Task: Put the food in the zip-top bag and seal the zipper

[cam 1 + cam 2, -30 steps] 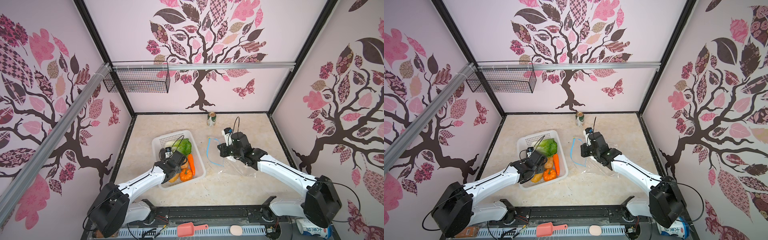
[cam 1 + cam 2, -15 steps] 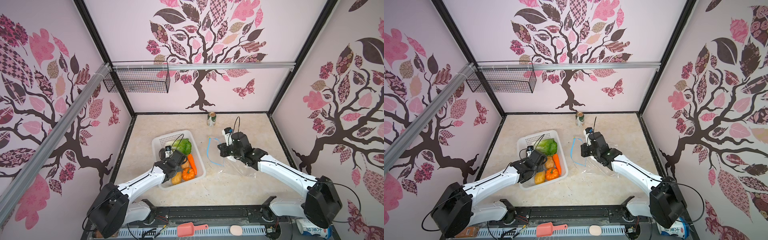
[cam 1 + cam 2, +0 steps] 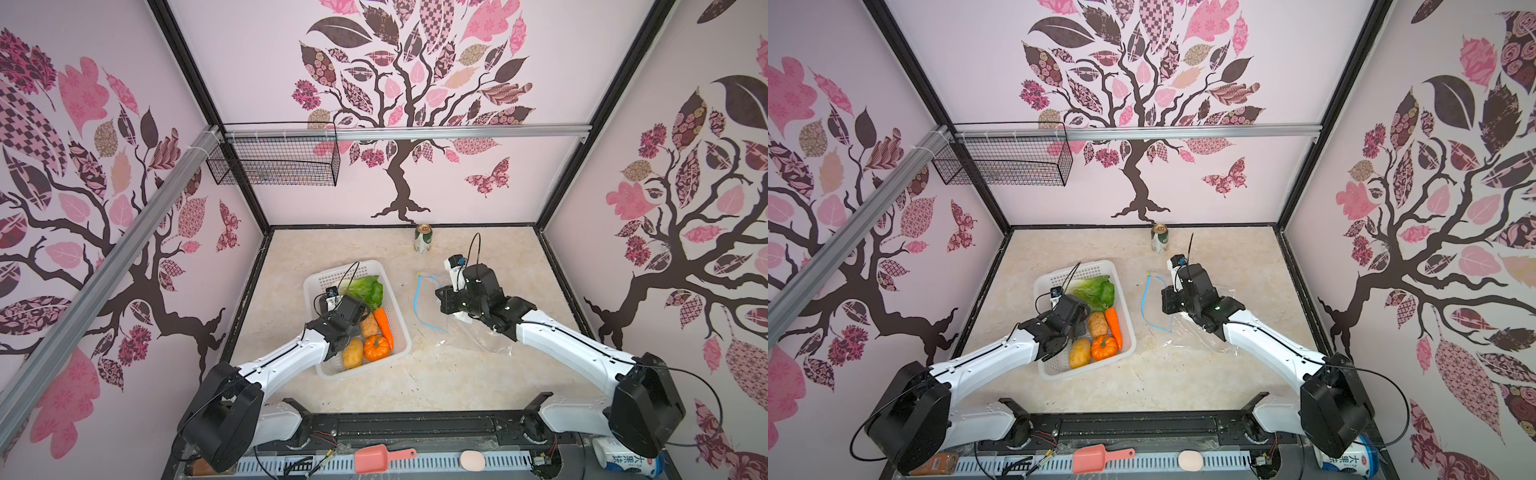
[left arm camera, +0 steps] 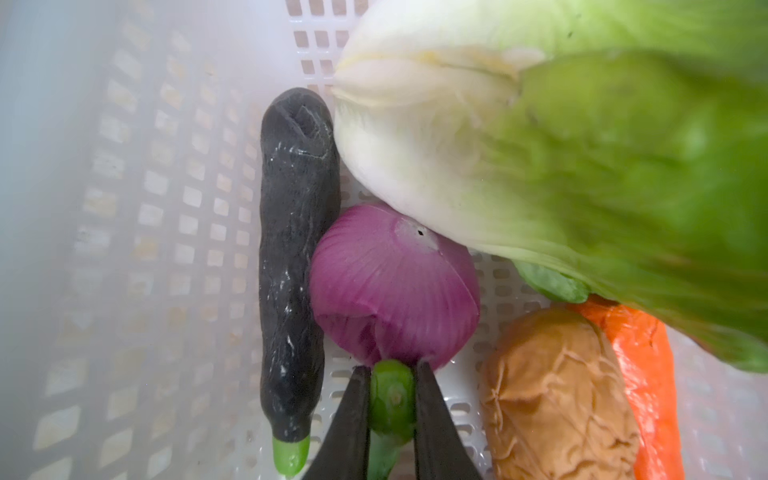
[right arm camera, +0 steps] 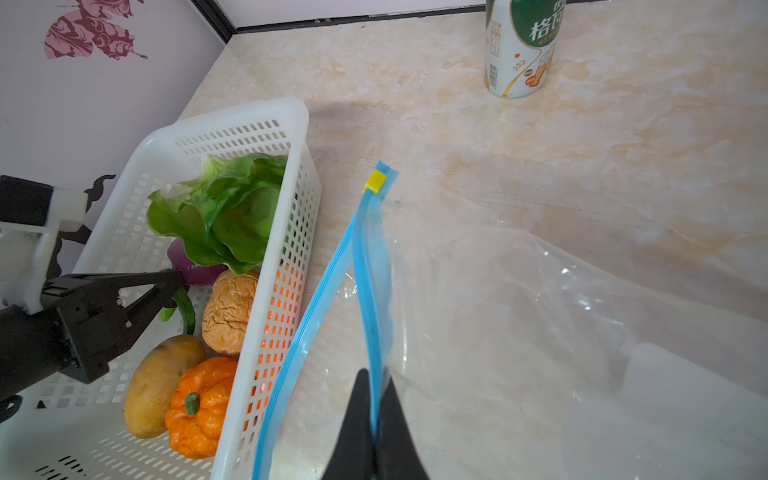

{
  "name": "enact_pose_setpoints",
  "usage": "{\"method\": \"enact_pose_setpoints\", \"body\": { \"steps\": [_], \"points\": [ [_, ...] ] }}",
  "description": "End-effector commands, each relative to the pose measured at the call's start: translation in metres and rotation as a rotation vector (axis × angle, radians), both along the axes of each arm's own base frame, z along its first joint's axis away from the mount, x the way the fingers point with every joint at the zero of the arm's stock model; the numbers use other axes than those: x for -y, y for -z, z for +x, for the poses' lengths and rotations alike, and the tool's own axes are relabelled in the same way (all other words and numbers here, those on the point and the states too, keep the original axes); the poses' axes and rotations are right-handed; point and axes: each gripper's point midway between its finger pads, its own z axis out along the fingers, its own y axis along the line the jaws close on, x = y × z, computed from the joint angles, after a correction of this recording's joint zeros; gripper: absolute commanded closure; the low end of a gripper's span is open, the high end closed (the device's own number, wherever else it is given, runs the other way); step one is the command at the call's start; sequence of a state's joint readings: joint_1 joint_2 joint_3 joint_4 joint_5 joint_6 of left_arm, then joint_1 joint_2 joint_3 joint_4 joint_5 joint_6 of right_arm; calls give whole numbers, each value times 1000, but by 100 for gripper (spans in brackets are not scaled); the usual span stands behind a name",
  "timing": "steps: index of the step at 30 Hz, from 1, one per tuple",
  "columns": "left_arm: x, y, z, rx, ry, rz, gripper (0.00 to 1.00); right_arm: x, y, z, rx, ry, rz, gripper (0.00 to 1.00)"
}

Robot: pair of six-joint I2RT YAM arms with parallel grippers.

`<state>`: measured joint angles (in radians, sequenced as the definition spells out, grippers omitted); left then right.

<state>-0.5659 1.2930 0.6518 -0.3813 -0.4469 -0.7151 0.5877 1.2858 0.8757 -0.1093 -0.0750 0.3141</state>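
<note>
- The left gripper (image 4: 392,370) had narrowed over the last second and was clenched on the stem end of the green toy pepper (image 4: 390,399). The pepper sat low inside the white perforated plastic basket (image 5: 232,116), touching the purple onion (image 4: 395,286) and near the dark cucumber (image 4: 295,249).
- So a first item was gripped but, by the look of it, not yet lifted. The leafy green lettuce (image 3: 368,289), orange carrot (image 3: 383,322), small orange pumpkin (image 3: 377,347) and tan potato (image 3: 352,353) also lay in the basket, none of them bagged.
- Right of the basket, the large clear crinkly zip-top bag (image 5: 540,311) lay on the table. Its light-blue zipper (image 5: 370,291) was parted, with the yellow slider (image 5: 376,180) at the end nearer the back wall.
- The right gripper (image 5: 375,378) had not moved. It was clamped on one zipper lip, holding the mouth open toward the basket.
- A green-and-white drink can (image 3: 423,239) stood upright on the beige marbled tabletop (image 3: 415,374), near the back wall.
- Pink walls with tree decals enclosed the cell, and a black wire basket (image 3: 274,164) hung at the rear left.
</note>
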Motion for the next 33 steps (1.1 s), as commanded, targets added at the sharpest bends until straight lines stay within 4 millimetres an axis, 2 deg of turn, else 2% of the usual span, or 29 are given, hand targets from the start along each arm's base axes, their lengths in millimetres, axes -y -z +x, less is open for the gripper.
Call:
{"method": "enact_pose_setpoints", "body": {
  "steps": [1, 18, 23, 29, 33],
  "points": [
    [0, 13, 2, -23, -6, -16, 76, 2, -17, 0, 35, 0, 14, 100],
    [-3, 23, 1, -80, -15, 18, 52, 3, -16, 1, 38, 3, -4, 100],
    [-1, 14, -14, -131, 13, -11, 50, 6, -18, 1, 48, 7, -15, 100],
    [1, -5, -32, -147, 67, -57, 40, 3, -15, 2, 41, 3, -6, 100],
    [6, -12, -40, -171, 106, -83, 39, 1, -14, 2, 33, -3, 1, 100]
  ]
}}
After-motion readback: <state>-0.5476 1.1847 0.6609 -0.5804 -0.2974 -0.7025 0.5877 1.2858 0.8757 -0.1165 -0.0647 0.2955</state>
